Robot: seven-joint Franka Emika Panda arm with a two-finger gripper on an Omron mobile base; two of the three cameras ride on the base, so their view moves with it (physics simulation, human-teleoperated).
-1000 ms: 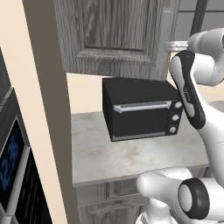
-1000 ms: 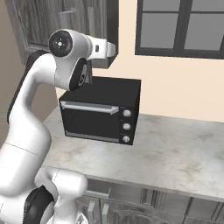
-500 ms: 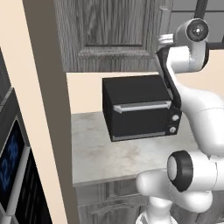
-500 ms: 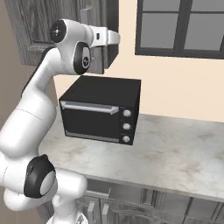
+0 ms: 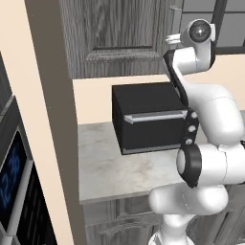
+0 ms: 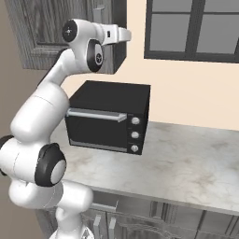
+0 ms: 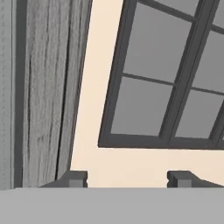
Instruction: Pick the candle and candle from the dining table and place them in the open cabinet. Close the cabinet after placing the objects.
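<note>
Neither candle nor the dining table is in view. The cabinet's dark grey wood-grain panelled door (image 5: 117, 33) (image 6: 42, 32) hangs above the counter, and its edge runs down the left of the hand view (image 7: 48, 87). My gripper (image 6: 126, 34) (image 7: 127, 179) is raised beside the door's right edge, pointing toward the cream wall and window. Its two fingertips (image 7: 76, 178) stand apart, open, with nothing between them.
A black boxy oven (image 5: 150, 117) (image 6: 109, 116) stands on a small marble counter (image 5: 110, 167) (image 6: 186, 158) below my arm. A dark-framed window (image 6: 191, 28) (image 7: 170, 87) sits in the wall to the right. A cream pillar (image 5: 52, 110) stands at the left.
My arm has lifted and swung, bringing the hand higher beside the cabinet door's edge. The oven and counter have not moved.
</note>
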